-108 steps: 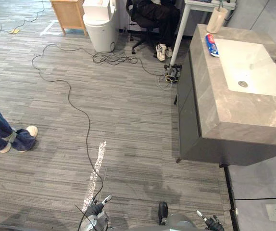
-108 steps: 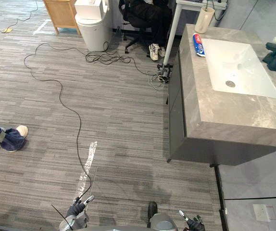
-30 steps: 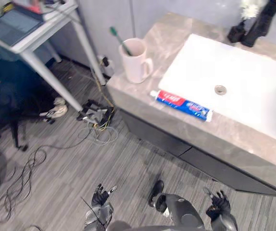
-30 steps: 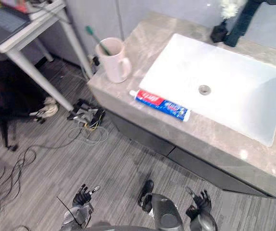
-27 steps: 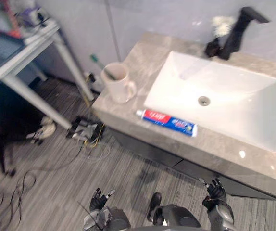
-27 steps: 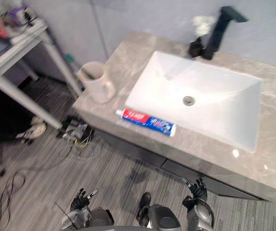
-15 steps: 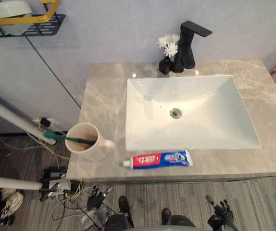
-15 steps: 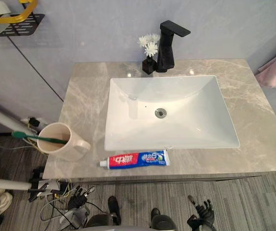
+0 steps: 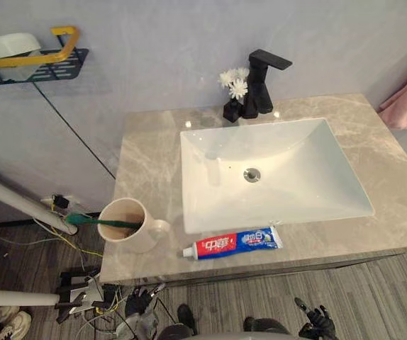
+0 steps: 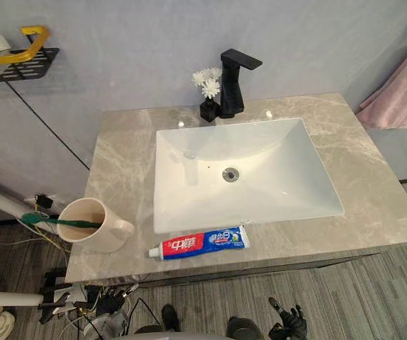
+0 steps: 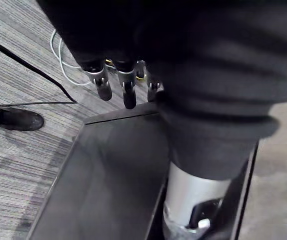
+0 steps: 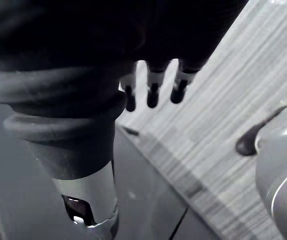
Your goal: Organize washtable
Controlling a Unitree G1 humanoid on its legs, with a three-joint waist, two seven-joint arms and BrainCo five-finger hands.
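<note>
One toothpaste tube [image 9: 233,243] lies along the front edge of the countertop [image 9: 147,163], long axis left to right, cap leftward, just before the basin [image 9: 288,177]. One mug [image 9: 127,228] holding one green toothbrush [image 9: 93,222] stands at the front left corner, nearer the left hand [image 9: 140,300]. It and the right hand [image 10: 289,323] hang below the counter, fingers loosely straight, empty.

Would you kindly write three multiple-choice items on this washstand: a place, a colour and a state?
1. Where is the toothpaste tube?
A. on the counter, before the basin
B. inside the basin
C. beside the tap
2. What colour is the tap?
A. silver
B. black
C. gold
3. How is the toothbrush?
A. flat on the counter
B. lying in the basin
C. leaning in the mug
Answers: 1 A, it lies along the front edge; 2 B, dark all over; 3 C, its handle sticks out over the rim.
</note>
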